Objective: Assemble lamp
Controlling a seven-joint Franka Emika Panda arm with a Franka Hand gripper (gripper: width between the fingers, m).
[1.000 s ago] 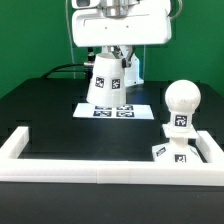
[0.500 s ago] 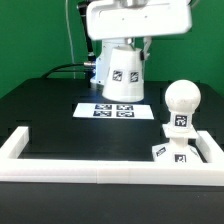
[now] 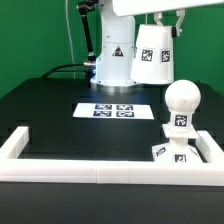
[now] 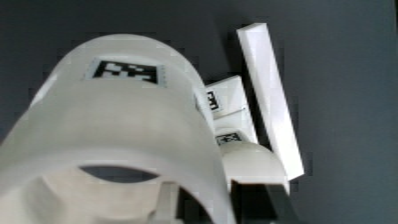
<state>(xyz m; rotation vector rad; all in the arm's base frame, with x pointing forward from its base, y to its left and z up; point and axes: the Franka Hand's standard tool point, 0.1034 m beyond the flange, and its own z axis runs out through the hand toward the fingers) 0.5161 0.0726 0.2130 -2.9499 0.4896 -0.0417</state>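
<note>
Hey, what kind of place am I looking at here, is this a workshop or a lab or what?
Probably a robotics lab test bench. A black table sits before a plain green backdrop, a marker board lies on it, and the gripper lifts a tagged white shade above the bulb.

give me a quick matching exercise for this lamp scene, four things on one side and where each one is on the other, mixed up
Things:
1. shade
2. bulb
3. marker board
4. white rail frame

Places:
A. flat on the black table, mid-scene
B. standing on the base at the exterior view's right
C. held up in the air by the tool
D. along the front edge of the table

Pairs: 1-C, 2-B, 3-A, 4-D
</note>
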